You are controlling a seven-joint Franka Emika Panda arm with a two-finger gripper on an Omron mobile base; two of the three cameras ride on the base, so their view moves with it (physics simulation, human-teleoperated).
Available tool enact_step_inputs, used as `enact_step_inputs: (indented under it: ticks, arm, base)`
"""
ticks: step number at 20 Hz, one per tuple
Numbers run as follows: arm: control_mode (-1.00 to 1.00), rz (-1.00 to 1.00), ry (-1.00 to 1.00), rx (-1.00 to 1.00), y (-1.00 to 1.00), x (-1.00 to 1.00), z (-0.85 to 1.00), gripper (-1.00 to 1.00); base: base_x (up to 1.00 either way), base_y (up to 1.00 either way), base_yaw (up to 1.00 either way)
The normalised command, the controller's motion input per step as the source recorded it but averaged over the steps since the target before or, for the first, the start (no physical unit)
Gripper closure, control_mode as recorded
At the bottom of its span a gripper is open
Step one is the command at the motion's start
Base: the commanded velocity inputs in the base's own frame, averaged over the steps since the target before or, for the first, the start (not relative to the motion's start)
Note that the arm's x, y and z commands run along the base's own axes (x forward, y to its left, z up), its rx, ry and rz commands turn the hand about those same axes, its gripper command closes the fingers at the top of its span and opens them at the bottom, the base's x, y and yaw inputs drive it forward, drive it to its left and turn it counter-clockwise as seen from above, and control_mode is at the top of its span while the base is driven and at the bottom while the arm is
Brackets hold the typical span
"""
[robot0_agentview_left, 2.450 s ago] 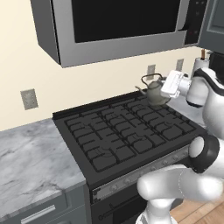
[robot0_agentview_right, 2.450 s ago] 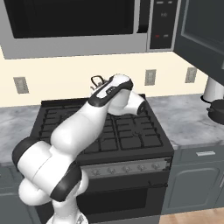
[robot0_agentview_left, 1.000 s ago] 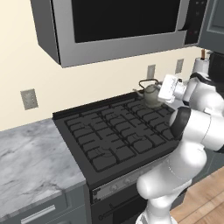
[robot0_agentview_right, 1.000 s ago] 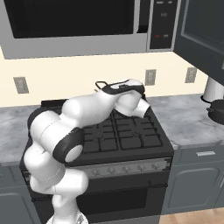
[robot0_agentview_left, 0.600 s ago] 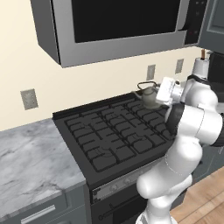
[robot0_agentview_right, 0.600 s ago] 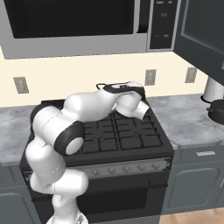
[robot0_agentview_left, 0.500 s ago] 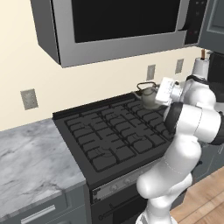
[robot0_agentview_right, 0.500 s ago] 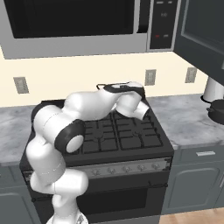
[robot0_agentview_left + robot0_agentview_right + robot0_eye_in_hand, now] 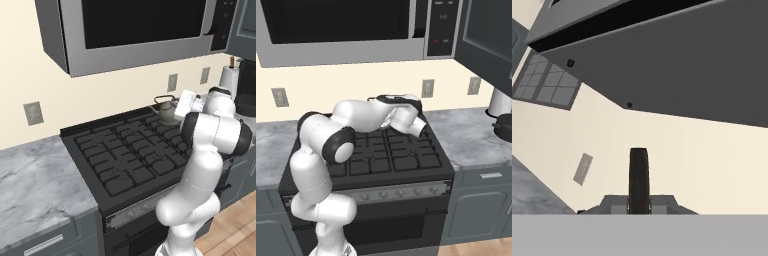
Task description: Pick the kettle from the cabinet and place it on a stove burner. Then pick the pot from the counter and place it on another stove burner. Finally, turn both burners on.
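The small grey-olive kettle [image 9: 167, 112] is low over the rear right corner of the black stove grate [image 9: 122, 157]; whether it rests on the grate I cannot tell. My gripper [image 9: 176, 102] reaches in from the kettle's right and is shut on its thin arched handle. In the right base view my arm hides the kettle, and the hand [image 9: 406, 107] is over the rear of the stove [image 9: 398, 152]. In the hand view the shut fingertips [image 9: 638, 180] point at the cream wall under the microwave. The dark pot [image 9: 504, 128] sits on the marble counter [image 9: 471, 130] at the far right.
The microwave [image 9: 135, 27] hangs over the stove, close above the hand. The cabinet door [image 9: 487, 40] stands open at the upper right. A white cylinder [image 9: 499, 102] stands behind the pot. Knobs [image 9: 401, 192] line the stove front. More marble counter [image 9: 35, 175] lies to the left.
The hand has carried the kettle left and down toward the rear right grate, and the elbow has folded up in front of the stove. The base has not moved.
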Motion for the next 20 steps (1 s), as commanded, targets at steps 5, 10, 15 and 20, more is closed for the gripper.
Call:
enact_step_inputs:
  ticks: [5, 10, 15, 20]
  arm:
    - [-1.0, 0.02, -0.01, 0.0, -0.05, 0.22, -0.09, 1.0]
    - [-1.0, 0.02, -0.02, 0.0, -0.08, 0.21, -0.08, 1.0]
    - [-1.0, 0.02, -0.02, 0.0, -0.05, 0.19, -0.08, 1.0]
    - [-1.0, 0.02, -0.02, 0.0, -0.04, 0.17, -0.1, 1.0]
  base:
    - [0.0, 0.0, 0.0]
    - [0.0, 0.0, 0.0]
    - [0.0, 0.0, 0.0]
    - [0.0, 0.0, 0.0]
